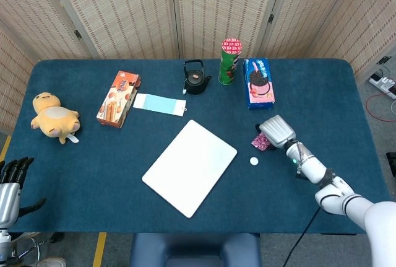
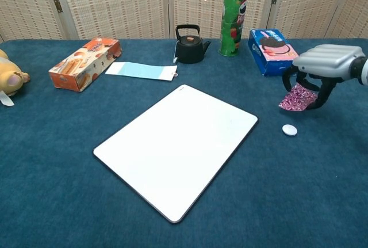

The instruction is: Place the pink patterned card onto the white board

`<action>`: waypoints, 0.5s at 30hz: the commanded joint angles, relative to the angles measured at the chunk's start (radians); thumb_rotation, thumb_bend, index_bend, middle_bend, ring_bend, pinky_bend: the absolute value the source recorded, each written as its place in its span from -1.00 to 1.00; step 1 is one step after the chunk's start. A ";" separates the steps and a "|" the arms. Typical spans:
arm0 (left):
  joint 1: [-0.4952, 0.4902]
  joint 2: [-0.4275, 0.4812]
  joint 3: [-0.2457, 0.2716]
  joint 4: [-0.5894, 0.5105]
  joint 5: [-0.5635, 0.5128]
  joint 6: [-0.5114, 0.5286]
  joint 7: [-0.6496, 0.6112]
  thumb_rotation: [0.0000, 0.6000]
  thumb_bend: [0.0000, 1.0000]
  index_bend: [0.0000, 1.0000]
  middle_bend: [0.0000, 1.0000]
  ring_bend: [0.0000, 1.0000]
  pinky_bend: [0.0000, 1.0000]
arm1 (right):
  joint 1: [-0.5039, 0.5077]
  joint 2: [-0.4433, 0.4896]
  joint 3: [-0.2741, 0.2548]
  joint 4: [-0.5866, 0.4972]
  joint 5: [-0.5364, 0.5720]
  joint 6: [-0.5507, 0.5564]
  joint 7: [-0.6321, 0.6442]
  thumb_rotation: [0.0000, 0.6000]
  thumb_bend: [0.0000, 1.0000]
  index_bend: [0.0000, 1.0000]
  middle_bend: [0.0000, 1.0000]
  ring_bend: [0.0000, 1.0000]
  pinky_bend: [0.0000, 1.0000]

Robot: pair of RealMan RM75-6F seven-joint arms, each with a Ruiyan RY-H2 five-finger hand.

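The pink patterned card (image 2: pixel 296 98) hangs tilted just above the blue cloth, pinched under my right hand (image 2: pixel 323 67). From the head view the card (image 1: pixel 261 141) peeks out left of that right hand (image 1: pixel 276 132). The white board (image 2: pixel 178 147) lies flat mid-table, to the left of the card, and shows as a tilted rectangle (image 1: pixel 190 166) in the head view. My left hand (image 1: pixel 11 183) hangs off the table's near left corner, fingers spread, holding nothing.
A small white disc (image 2: pixel 289 129) lies on the cloth below the card. At the back stand a black teapot (image 2: pixel 189 45), a green chips can (image 2: pixel 233 19) and a blue cookie box (image 2: pixel 273 51). An orange box (image 2: pixel 85 63), a light blue strip (image 2: pixel 141 71) and a yellow plush (image 1: pixel 55 117) sit left.
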 commanded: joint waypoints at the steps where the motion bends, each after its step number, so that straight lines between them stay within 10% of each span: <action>1: -0.001 0.001 -0.001 -0.003 0.001 0.001 0.001 1.00 -0.69 -0.73 -0.69 -0.75 -0.90 | 0.009 0.077 0.029 -0.128 -0.002 0.046 -0.015 0.98 -0.59 0.00 0.56 0.96 0.61; 15: 0.008 0.002 0.002 0.000 0.006 0.014 -0.011 1.00 -0.69 -0.73 -0.69 -0.75 -0.90 | 0.092 0.032 0.075 -0.354 0.030 -0.026 -0.136 0.98 -0.59 -0.05 0.56 0.97 0.61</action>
